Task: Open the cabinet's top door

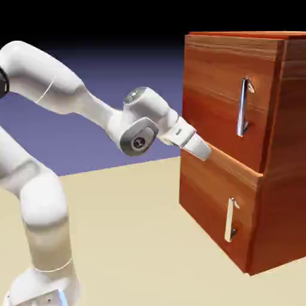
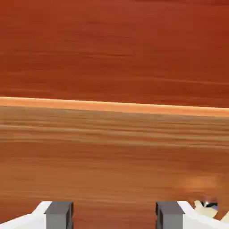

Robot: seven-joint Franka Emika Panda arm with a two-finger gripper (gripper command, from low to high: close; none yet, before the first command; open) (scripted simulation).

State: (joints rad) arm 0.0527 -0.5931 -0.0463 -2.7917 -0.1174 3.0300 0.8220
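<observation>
The fingers [image 2: 59, 214] are standing wide apart in the hand view, with nothing showing between them; only their grey tips are coming into the picture, the rest being cut off by its bottom edge. In the exterior view the gripper [image 1: 199, 147] is pointing down and toward the exterior view's right, its two fingers overlapping into one pale shape, so the gap between them is hiding from that side. The tips are lying in front of the cabinet [image 1: 287, 149], near the seam between its panels; whether they are touching the wood, neither view is making clear.

The top door [image 1: 224, 89] is forming the cabinet's upper front, its long silver handle [image 1: 242, 107] standing upright, well apart from the gripper. The lower door [image 1: 209, 191] is sitting beneath, with its shorter handle [image 1: 229, 220]. In the hand view, wood grain is filling nearly everything, a bright orange strip [image 2: 114, 107] is running across it, and a small pale, shiny piece [image 2: 206, 208] is showing at the bottom right, too cropped to name. The cabinet's right side is running out of the exterior view.
</observation>
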